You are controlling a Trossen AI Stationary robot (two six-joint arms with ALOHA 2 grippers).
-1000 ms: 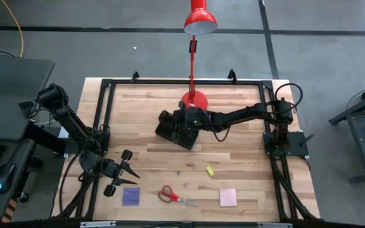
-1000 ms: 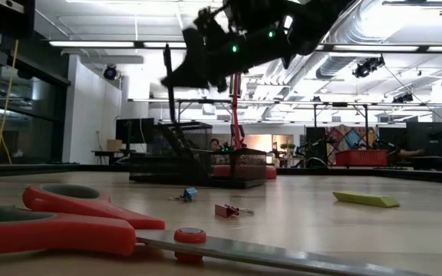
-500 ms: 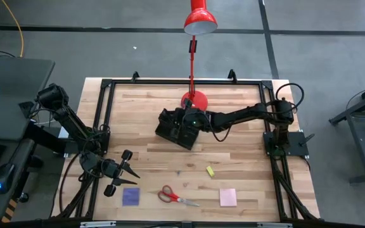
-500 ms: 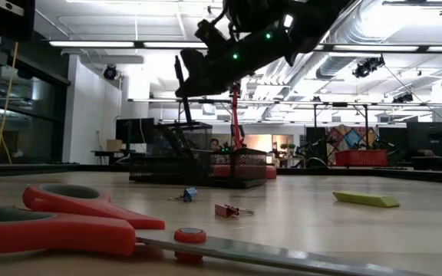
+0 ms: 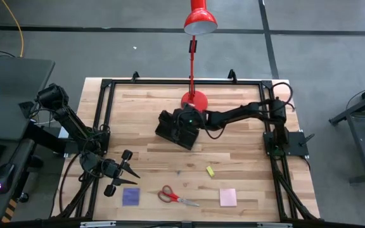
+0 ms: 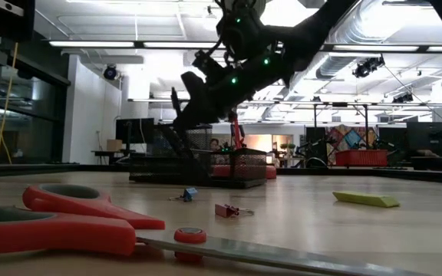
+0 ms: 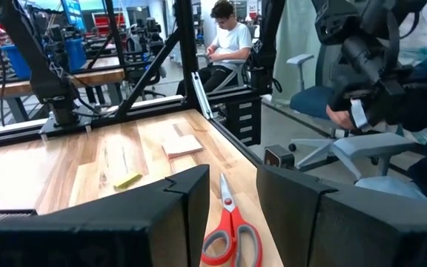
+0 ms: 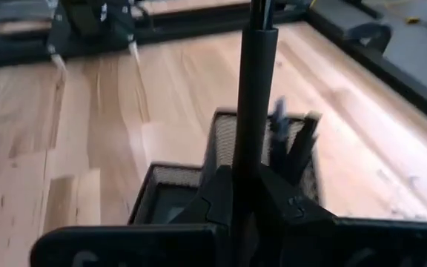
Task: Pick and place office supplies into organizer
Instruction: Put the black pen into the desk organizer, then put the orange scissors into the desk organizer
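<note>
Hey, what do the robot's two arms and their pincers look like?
Both arms are dark, jointed and slim, with black cables looping along them. The right arm shows small green lights near its wrist. The left pincer has two black, pointed fingers; in its wrist view they look broad, blocky and matte.

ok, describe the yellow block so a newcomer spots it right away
Start at the red desk lamp at the table's far edge, then come toward the near edge past the black organizer. The yellow block lies alone on bare wood, above the gap between the red scissors and pink sticky-note pad; it's the only yellow item.
</note>
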